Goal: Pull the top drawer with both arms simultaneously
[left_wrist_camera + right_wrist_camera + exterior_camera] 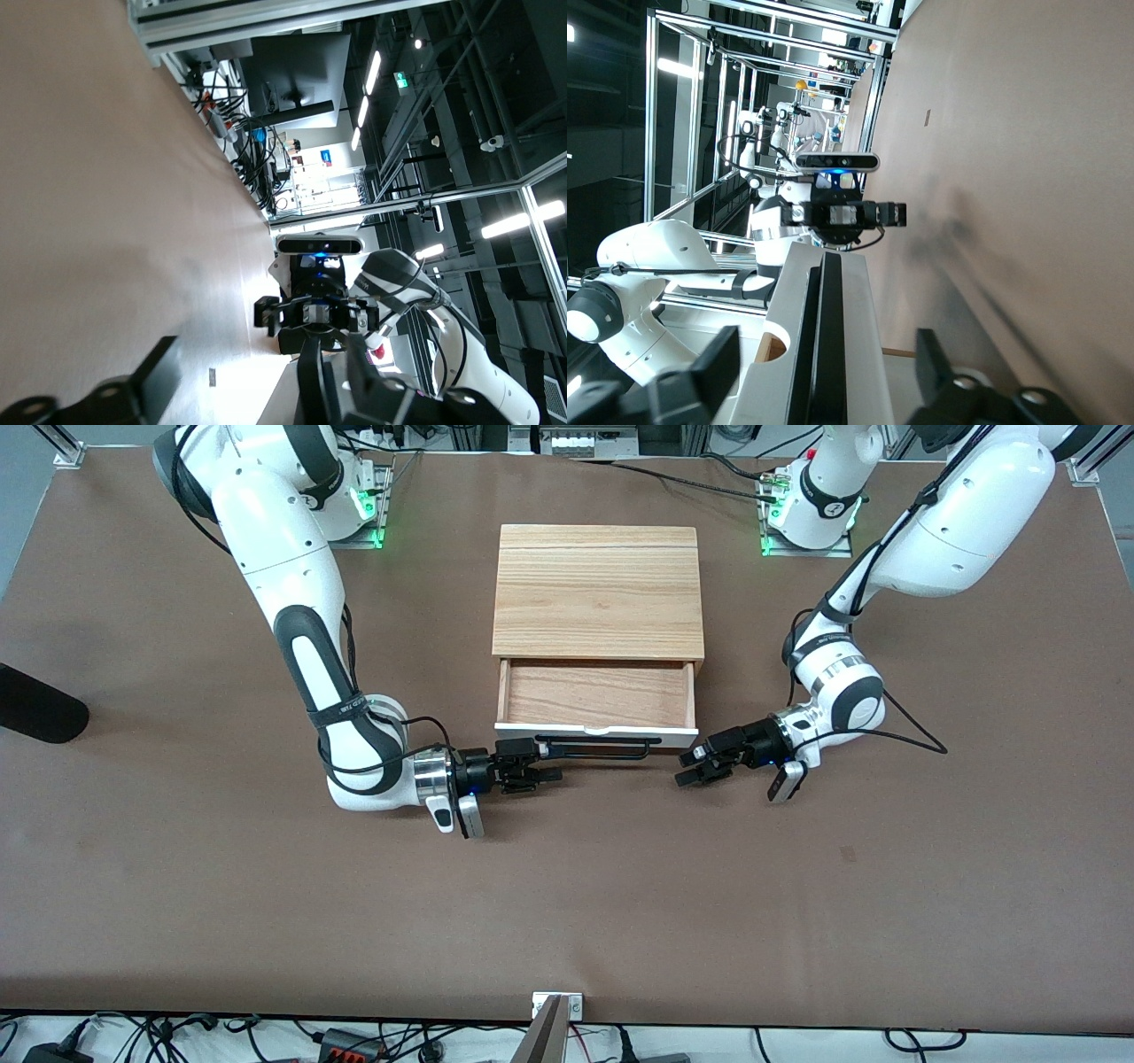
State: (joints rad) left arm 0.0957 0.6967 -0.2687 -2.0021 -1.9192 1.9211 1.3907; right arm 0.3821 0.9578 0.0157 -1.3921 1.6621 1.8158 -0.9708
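Although the top drawer (596,695) already stands partly out of the light-wood cabinet (598,592), showing its wooden floor, only one arm looks placed to pull. The drawer's white front faces the front camera, with the black bar handle (601,746) running along it. The right gripper (534,763) sits at the handle's end toward the right arm's end of the worktop (567,903); in the right wrist view its fingers (718,359) are spread wide either side of the handle (827,345), not clamped on it. The left gripper (692,767) hangs just off the drawer front's corner toward the left arm's end, apart from the handle, fingers parted around nothing.

The risk I judge greatest is a lopsided pull: with the left gripper clear of the bar and the right one unclamped, one-sided force would skew the drawer and jam it in the cabinet, or the fingers would slip off the thin bar.
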